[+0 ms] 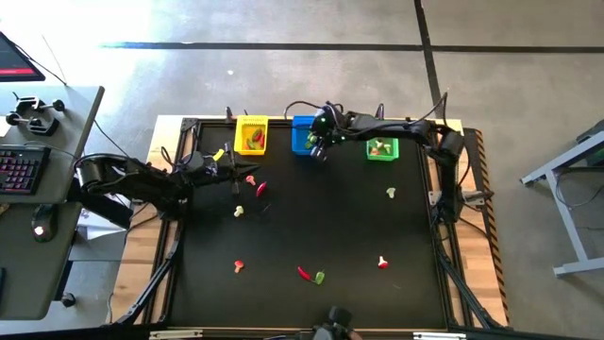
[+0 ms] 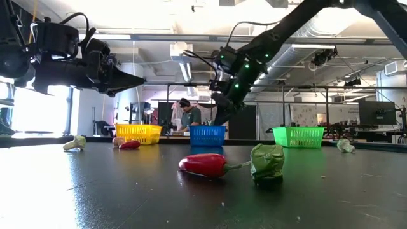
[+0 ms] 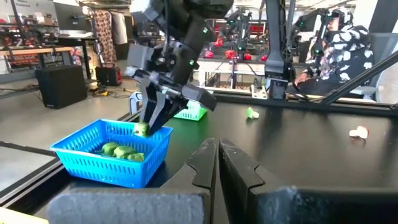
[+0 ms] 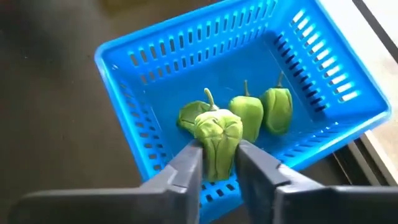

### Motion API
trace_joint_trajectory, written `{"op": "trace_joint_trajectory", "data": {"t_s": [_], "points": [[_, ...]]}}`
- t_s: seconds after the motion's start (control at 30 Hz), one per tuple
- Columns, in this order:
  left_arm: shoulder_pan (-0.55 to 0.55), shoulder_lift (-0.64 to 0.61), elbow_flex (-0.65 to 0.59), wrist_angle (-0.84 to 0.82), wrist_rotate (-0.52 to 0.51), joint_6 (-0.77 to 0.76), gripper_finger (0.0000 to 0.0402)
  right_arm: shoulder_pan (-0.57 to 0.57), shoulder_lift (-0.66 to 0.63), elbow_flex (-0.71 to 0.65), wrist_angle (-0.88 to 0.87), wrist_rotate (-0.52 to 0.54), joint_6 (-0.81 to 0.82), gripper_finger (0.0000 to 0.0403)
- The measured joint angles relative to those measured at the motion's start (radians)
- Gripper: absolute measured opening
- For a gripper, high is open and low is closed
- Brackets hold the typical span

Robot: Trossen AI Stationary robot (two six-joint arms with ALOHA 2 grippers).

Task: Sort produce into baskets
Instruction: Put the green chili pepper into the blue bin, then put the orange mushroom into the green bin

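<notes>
Your right tool [image 4: 219, 163] is hanging over the blue plastic basket [image 4: 149, 68], fingers pinching a green toy pepper [image 4: 217, 134]; three are lying inside already. Your left tool [image 3: 216, 163] is waiting closed and empty by the yellow basket [image 1: 251, 135]. Several pieces are lying scattered on the black tabletop [image 1: 321, 227], so plenty is remaining.

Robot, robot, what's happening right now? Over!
Right tool over blue basket, green pepper between its fingers. Left tool shut, empty, waiting near yellow basket. Nothing blocking.
</notes>
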Motion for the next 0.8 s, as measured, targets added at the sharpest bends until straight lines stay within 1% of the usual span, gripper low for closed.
{"op": "trace_joint_trajectory", "data": {"t_s": [0.1,0.2,0.27,0.33,0.4,0.47,0.57,0.67,0.73,0.8], "points": [[0.0,0.0,0.0,-0.001,0.0,-0.003,0.0007,0.003,0.022,0.04,-0.03,0.029,-0.006,0.0115],[0.0,0.0,0.0,-0.009,0.0,-0.003,0.0007,0.003,0.024,0.059,-0.03,0.049,-0.006,0.0151],[-0.001,0.0,0.0,-0.009,0.0,-0.003,0.0007,0.003,0.022,0.075,-0.032,0.053,-0.006,0.0164],[-0.001,0.0,0.0,-0.009,-0.001,0.0,0.0007,0.002,0.021,0.081,-0.039,0.054,-0.021,0.0165],[-0.001,0.0,0.0,-0.009,-0.003,0.011,0.0007,0.003,0.021,0.075,-0.034,0.066,-0.028,0.0154],[-0.001,0.0,0.0,-0.009,-0.008,0.016,0.0007,0.012,0.021,0.044,0.007,0.097,-0.02,0.013],[-0.001,0.0,0.0,-0.02,-0.021,0.015,0.0007,0.045,0.021,-0.01,0.062,0.145,-0.021,0.0077],[-0.001,0.0,0.0,-0.05,-0.027,0.01,0.0007,0.081,-0.015,-0.081,0.17,0.156,-0.002,0.0019],[-0.001,0.0,0.0,-0.064,-0.031,0.008,0.0006,0.101,-0.067,-0.137,0.257,0.158,0.018,0.0008],[-0.001,0.0,0.0,-0.061,-0.031,0.007,0.0002,0.116,-0.128,-0.196,0.333,0.171,0.043,0.0015]]}}
